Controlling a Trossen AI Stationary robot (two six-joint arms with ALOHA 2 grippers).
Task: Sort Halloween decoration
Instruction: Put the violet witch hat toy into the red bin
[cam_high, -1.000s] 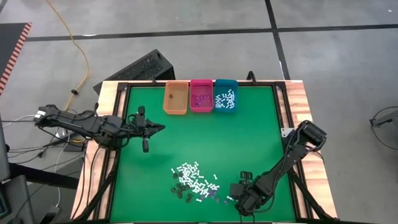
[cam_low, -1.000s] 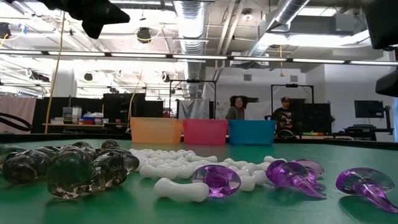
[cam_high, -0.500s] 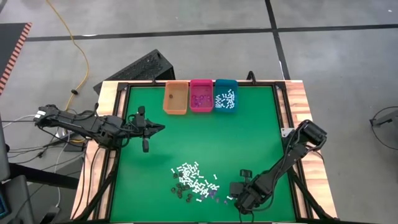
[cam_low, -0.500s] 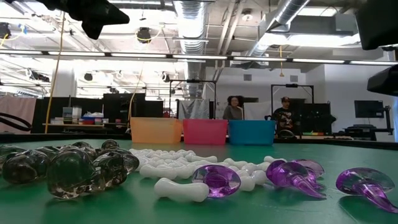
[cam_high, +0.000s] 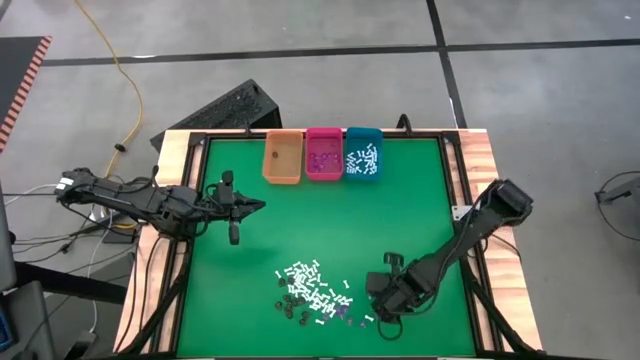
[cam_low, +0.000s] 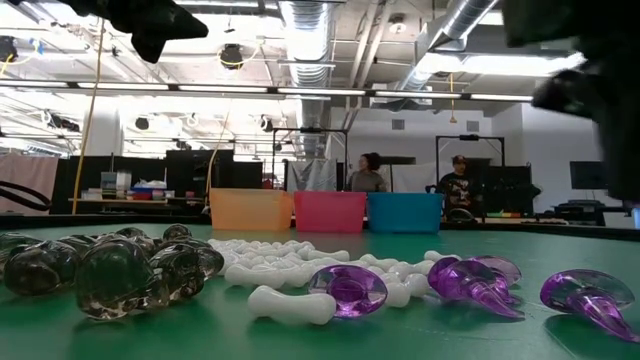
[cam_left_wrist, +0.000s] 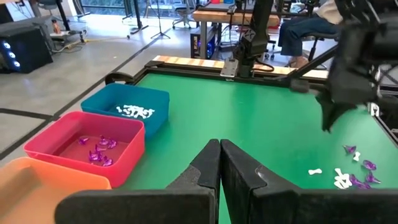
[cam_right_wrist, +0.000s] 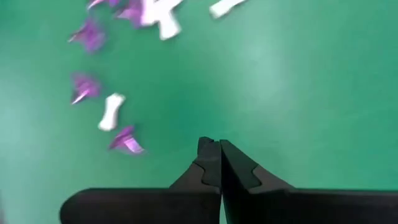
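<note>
Dark fingers of right gripper (cam_right_wrist: 219, 163) are seen pressed together, nothing betw. them, just above green table (cam_high: 400, 200). Closest to its tips, purple bits (cam_right_wrist: 127, 140) and white sticks (cam_right_wrist: 111, 111) are scattered on the mat, none touched. Main pile of Halloween decoration (cam_high: 310, 290) is seen beside it, toward table centre. Well beyond, left gripper (cam_left_wrist: 220, 163) is held shut and empty. Farthest off, orange bin (cam_high: 282, 158), pink bin (cam_high: 323, 154) and teal bin (cam_high: 362, 153) are lined up at far edge.

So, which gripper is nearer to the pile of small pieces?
The right gripper, just beside the pile of small pieces. The left gripper hangs farther off, nearer the bins.
</note>
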